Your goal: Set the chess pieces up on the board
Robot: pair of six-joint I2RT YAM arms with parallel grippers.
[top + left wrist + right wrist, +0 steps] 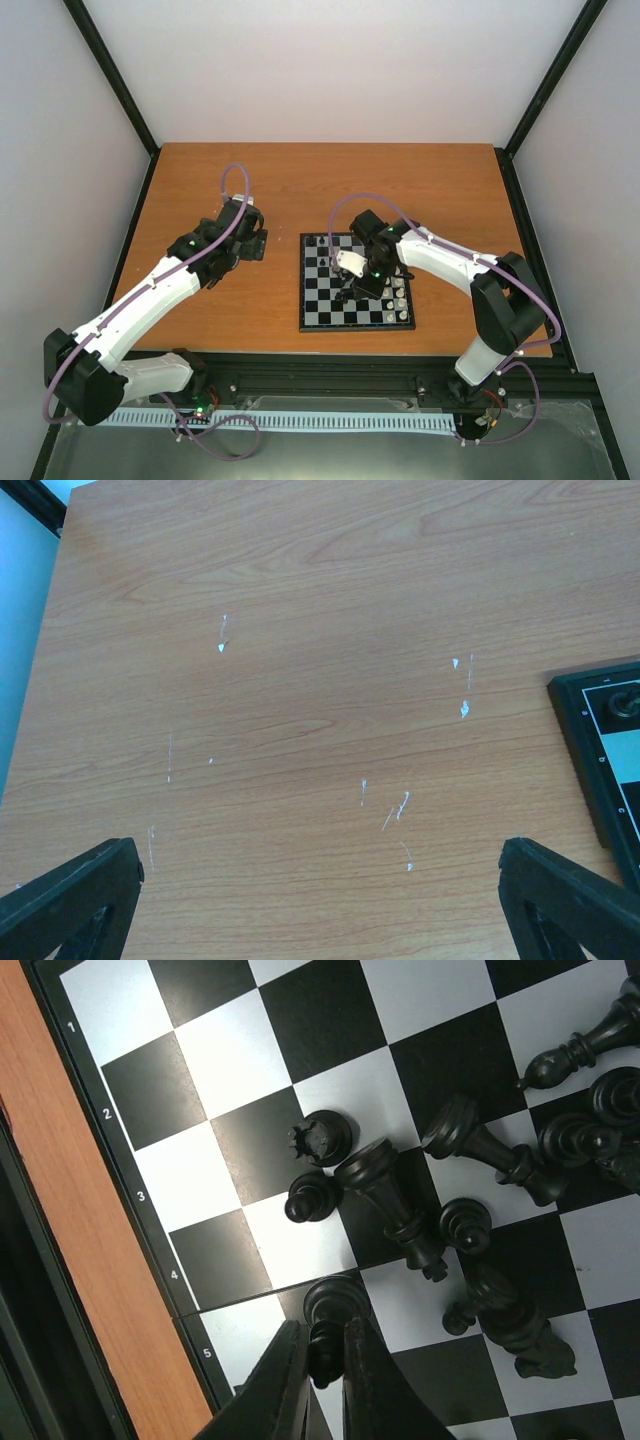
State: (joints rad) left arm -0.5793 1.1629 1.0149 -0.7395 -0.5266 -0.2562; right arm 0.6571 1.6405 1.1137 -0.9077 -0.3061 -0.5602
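The board (306,300) lies at the table's centre right, under my right gripper (352,290). In the right wrist view that gripper (322,1338) is shut on a black chess piece (335,1305) tilted over the board (225,1055), near its numbered edge. Several other black chess pieces lie or stand just beyond: a toppled tall one (392,1205), a pawn (312,1200) and a rook (325,1138). White pieces (400,300) line the board's right side. My left gripper (255,243) hovers left of the board, open and empty (318,852), over bare wood.
The board's corner (600,740) with one black piece (625,702) shows at the right of the left wrist view. A black frame rail (350,385) runs along the near edge. White walls enclose the wooden table (300,180).
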